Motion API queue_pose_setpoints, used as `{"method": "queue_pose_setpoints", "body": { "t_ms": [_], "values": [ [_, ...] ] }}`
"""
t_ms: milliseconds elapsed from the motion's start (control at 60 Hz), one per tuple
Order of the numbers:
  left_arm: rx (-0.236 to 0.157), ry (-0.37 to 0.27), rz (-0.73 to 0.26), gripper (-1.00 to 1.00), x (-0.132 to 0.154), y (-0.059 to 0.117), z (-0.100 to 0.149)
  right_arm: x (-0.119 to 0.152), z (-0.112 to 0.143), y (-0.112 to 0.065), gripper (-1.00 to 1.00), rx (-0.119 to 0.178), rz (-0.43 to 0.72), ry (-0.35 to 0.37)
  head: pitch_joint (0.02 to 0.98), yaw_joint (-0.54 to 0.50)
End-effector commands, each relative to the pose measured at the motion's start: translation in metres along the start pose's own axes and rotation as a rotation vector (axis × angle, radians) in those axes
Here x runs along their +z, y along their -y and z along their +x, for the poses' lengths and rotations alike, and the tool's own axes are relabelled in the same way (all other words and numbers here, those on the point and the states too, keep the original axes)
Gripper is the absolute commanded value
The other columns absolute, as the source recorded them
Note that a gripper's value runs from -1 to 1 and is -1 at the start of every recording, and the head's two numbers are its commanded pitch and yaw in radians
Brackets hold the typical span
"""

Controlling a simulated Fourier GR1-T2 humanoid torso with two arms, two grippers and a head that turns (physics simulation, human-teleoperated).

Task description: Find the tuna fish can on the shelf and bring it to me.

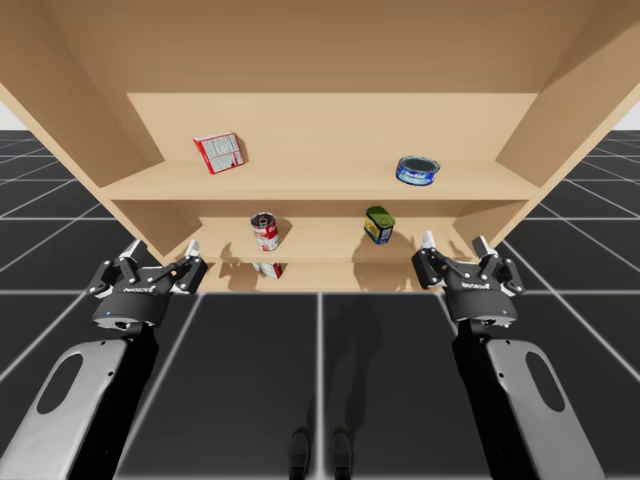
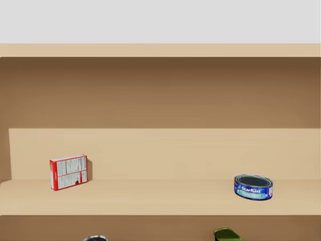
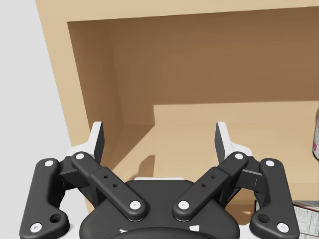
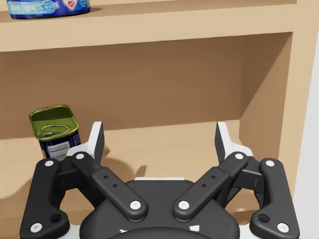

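Observation:
A low round blue can (image 1: 417, 170) (image 2: 253, 187) stands on the right part of the upper shelf (image 1: 320, 185), and its lower edge (image 4: 47, 8) sits above and beyond my right gripper. My right gripper (image 1: 456, 249) (image 4: 159, 142) hangs open in front of the lower shelf's right end, below the blue can, holding nothing. My left gripper (image 1: 160, 255) (image 3: 159, 142) is open at the shelf's lower left corner, also holding nothing.
A red and white box (image 1: 219, 152) (image 2: 68, 172) leans on the upper shelf's left part. On the lower shelf stand a red and white can (image 1: 265, 231) and a green-topped can (image 1: 378, 225) (image 4: 55, 130). Wooden side walls (image 1: 560, 110) flank the shelves.

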Motion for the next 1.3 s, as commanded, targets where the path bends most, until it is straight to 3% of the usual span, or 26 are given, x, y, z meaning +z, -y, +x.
{"method": "queue_pose_setpoints", "body": {
  "t_ms": [17, 83, 217, 567, 800, 833, 867, 950, 1000, 1050, 1067, 1133, 1300],
  "values": [
    [0.001, -0.003, 0.000, -1.00, 0.000, 0.000, 0.000, 0.004, 0.001, -0.001, -1.00, -0.016, -0.015, -0.018, 0.092, 0.00],
    [0.001, -0.003, -0.001, -1.00, 0.000, 0.000, 0.000, 0.004, 0.003, -0.001, -1.00, -0.015, 0.000, 0.001, 0.096, 0.00],
    [0.000, -0.005, -0.003, -1.00, 0.000, 0.001, 0.000, 0.000, -0.001, 0.000, -1.00, -0.013, 0.008, -0.031, 0.134, -0.04],
    [-0.013, -0.015, -0.029, -1.00, 0.001, 0.007, -0.001, -0.003, -0.003, 0.001, -1.00, -0.008, 0.011, -0.035, 0.317, -0.29],
    [-0.008, -0.019, -0.034, -1.00, 0.001, 0.008, -0.002, 0.000, 0.002, 0.000, -1.00, -0.003, 0.023, -0.030, 0.323, -0.29],
    [-0.008, -0.020, -0.034, -1.00, 0.000, 0.008, -0.002, 0.003, 0.007, -0.002, -1.00, -0.004, 0.040, -0.037, 0.321, -0.29],
    [-0.008, -0.020, -0.035, -1.00, 0.000, 0.008, -0.002, 0.006, 0.013, -0.002, -1.00, 0.013, 0.043, -0.036, 0.320, -0.28],
    [-0.010, -0.021, -0.036, -1.00, 0.000, 0.009, -0.002, 0.013, 0.030, -0.002, -1.00, -0.004, 0.051, -0.044, 0.322, -0.28],
    [-0.010, -0.021, -0.037, -1.00, 0.000, 0.010, -0.003, 0.017, 0.040, -0.005, -1.00, 0.002, 0.037, -0.055, 0.325, -0.28],
    [-0.011, -0.022, -0.037, -1.00, 0.000, 0.010, -0.003, 0.019, 0.049, -0.009, -1.00, 0.012, 0.052, -0.091, 0.330, -0.27],
    [-0.011, -0.022, -0.037, -1.00, 0.000, 0.011, -0.003, 0.019, 0.050, -0.009, -1.00, -0.001, 0.079, -0.112, 0.330, -0.27],
    [-0.012, -0.022, -0.038, -1.00, 0.000, 0.011, -0.003, 0.020, 0.061, -0.014, -1.00, 0.015, 0.094, -0.175, 0.332, -0.28],
    [-0.022, -0.031, -0.041, -1.00, 0.000, 0.011, -0.004, 0.017, 0.086, -0.015, -1.00, 0.076, 0.096, -0.164, 0.338, -0.28]
  ]
}}
